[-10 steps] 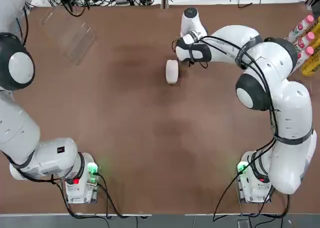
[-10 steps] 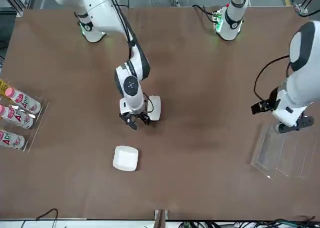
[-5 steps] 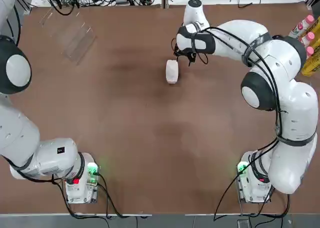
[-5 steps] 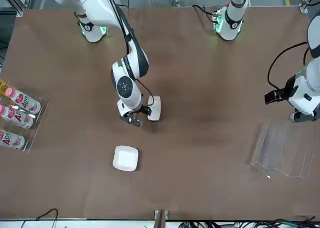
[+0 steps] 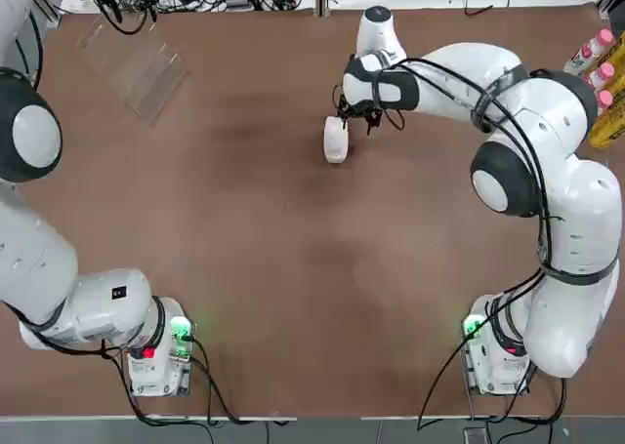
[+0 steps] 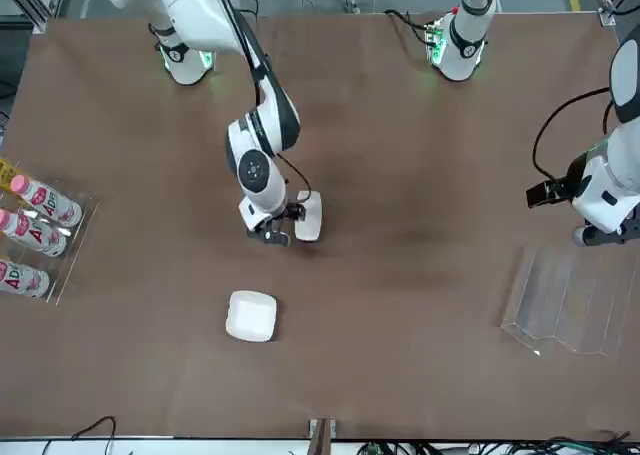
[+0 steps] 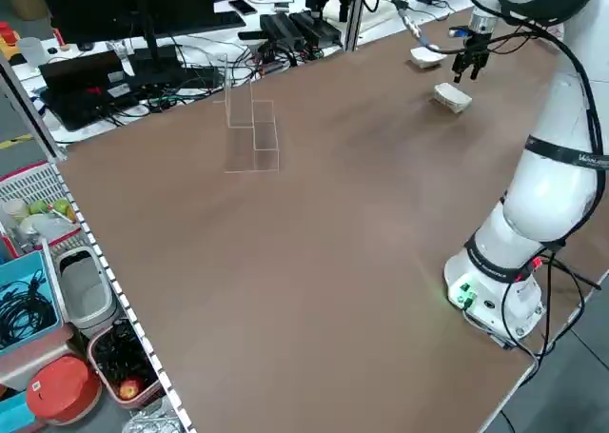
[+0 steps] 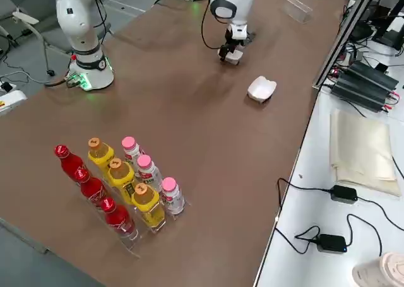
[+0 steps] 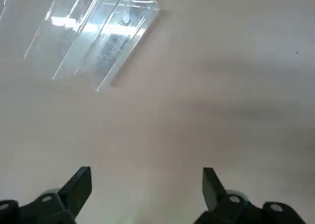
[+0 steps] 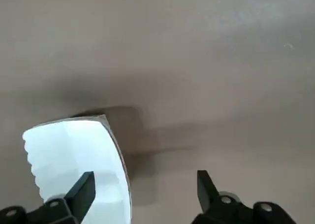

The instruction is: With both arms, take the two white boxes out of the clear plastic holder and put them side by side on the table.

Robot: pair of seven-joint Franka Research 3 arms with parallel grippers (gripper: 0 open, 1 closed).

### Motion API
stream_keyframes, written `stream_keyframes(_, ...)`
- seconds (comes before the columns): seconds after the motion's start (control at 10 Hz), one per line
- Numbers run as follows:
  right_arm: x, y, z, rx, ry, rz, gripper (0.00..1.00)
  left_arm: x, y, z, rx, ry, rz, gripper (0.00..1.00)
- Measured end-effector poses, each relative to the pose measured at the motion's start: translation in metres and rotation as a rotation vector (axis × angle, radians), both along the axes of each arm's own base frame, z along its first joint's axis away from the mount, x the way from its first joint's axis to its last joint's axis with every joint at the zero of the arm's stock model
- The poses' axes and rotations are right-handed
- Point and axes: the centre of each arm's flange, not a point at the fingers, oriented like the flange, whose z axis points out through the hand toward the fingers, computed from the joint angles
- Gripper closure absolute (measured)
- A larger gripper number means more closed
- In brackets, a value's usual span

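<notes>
The right gripper (image 6: 277,235), jaws apart, hangs just beside 1 white box (image 6: 309,216), the other box (image 6: 251,316) lying apart; the left gripper (image 9: 146,194), jaws apart, hangs near the empty clear plastic holder (image 6: 570,303).

surface: large matte brown tabletop (image 5: 293,268) | far edge: tangled black cables and power bricks (image 7: 285,29) | side: white wire basket (image 7: 38,200), blue plastic bin (image 7: 29,309), round red lid (image 7: 57,390) | floor: grey (image 8: 25,41)
</notes>
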Motion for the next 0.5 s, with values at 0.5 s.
stream_keyframes(0.5,-0.020,0.007,-0.023,0.038,-0.067,-0.007,0.06,-0.001,-0.005,0.000,0.000,0.007,-0.007,0.00)
